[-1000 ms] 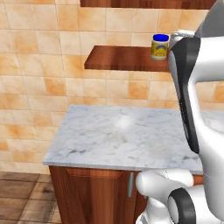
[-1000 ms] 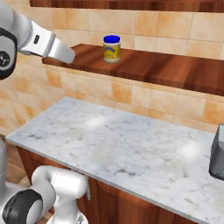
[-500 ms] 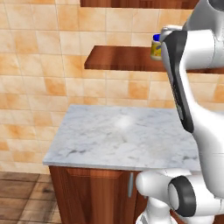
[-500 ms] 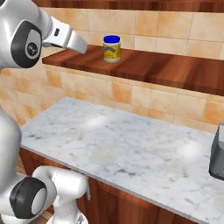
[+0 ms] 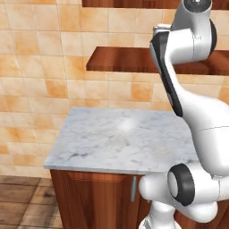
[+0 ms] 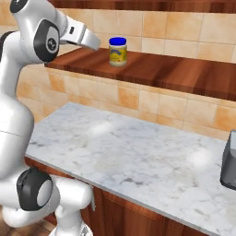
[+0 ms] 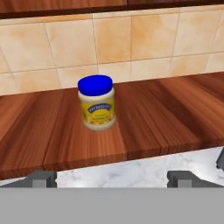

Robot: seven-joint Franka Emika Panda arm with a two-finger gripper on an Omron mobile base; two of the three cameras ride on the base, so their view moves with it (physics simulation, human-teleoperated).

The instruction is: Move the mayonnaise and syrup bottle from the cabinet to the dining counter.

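Up at shelf height, the gripper (image 7: 112,177) stands spread wide with nothing between its two fingertips (image 7: 42,178), which sit far apart at the bottom of the hand view. Ahead of it, past the shelf's front edge, the mayonnaise (image 7: 96,103) stands upright on the cabinet (image 7: 166,118), roughly midway between that front edge and the tan tiles (image 7: 65,48) behind. Bare wood lies on both sides of the jar, with more open board on the side away from the arm. In the right base view the arm's hand end (image 6: 83,37) reaches in just beside the mayonnaise (image 6: 118,51), apart from it, over the near end of the cabinet (image 6: 184,76). Below the shelf, the marble counter (image 6: 138,161) runs along the tiled wall, and a dark grey appliance (image 6: 229,161) sits at its far end.
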